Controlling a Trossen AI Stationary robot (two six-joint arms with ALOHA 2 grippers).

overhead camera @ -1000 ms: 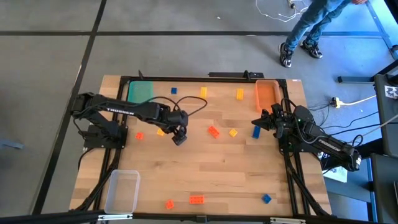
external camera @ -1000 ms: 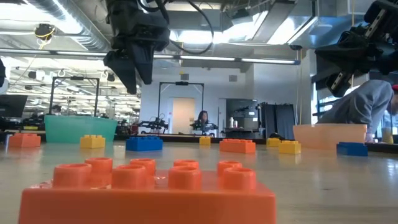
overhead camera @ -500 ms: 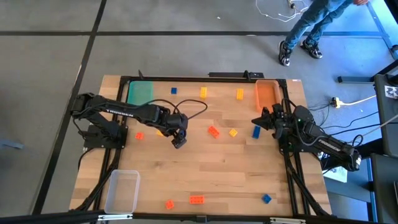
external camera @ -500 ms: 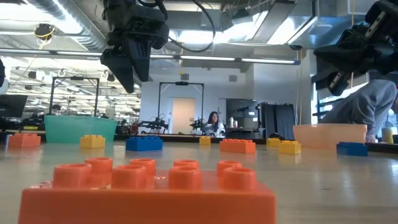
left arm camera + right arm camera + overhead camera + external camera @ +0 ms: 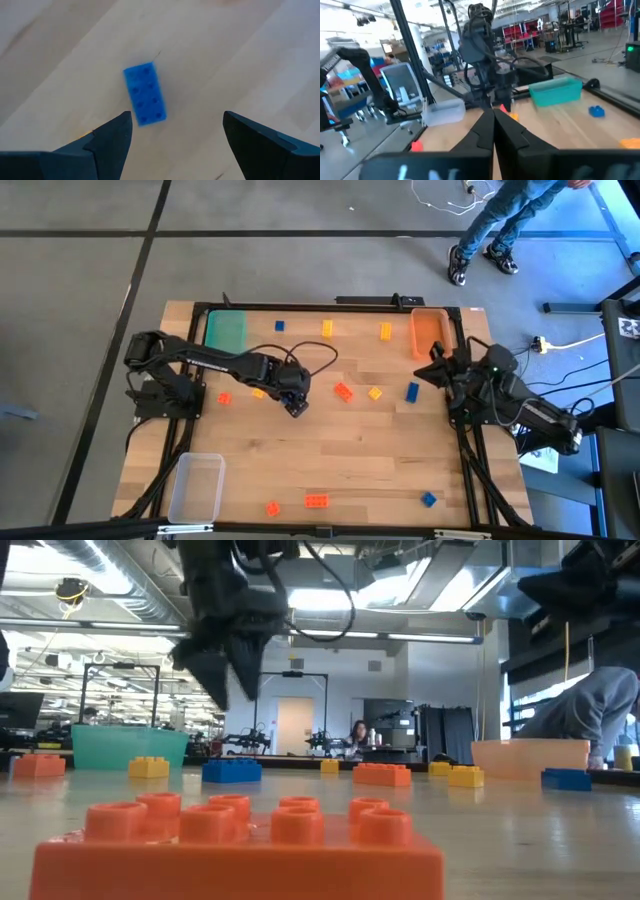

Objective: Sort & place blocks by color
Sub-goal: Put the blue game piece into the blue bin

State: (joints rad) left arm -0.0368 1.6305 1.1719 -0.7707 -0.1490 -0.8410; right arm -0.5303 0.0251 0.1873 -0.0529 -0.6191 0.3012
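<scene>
A: Nearest the low camera, what lies at the front edge of the table [image 5: 360, 450]?

B: A red-orange block [image 5: 240, 840], untouched, with a few more blocks along that edge and the clear tray [image 5: 197, 485] at the corner, which looks empty.

A: And farther in?

B: The left claw [image 5: 176, 120] hangs mid-table with its fingers wide apart. In the last second it has dropped a little toward the table. The wrist camera now has a blue block [image 5: 145, 95] flat on the wood between the two fingers, below them and not touched.

A: So what does that shift mean?

B: I'd judge it has lined up for a pick. It needs to drop and close across the block's narrow sides.

A: The right claw [image 5: 493, 117]?

B: Fingers pressed together, holding nothing. It has risen a little near the right edge, beside the orange tray [image 5: 428, 332], leaving the middle to the left arm.

A: Farthest back?

B: The green tray [image 5: 226, 330] at the far left corner. From here, neither far tray appears to hold a block, so sorting looks barely begun.
</scene>
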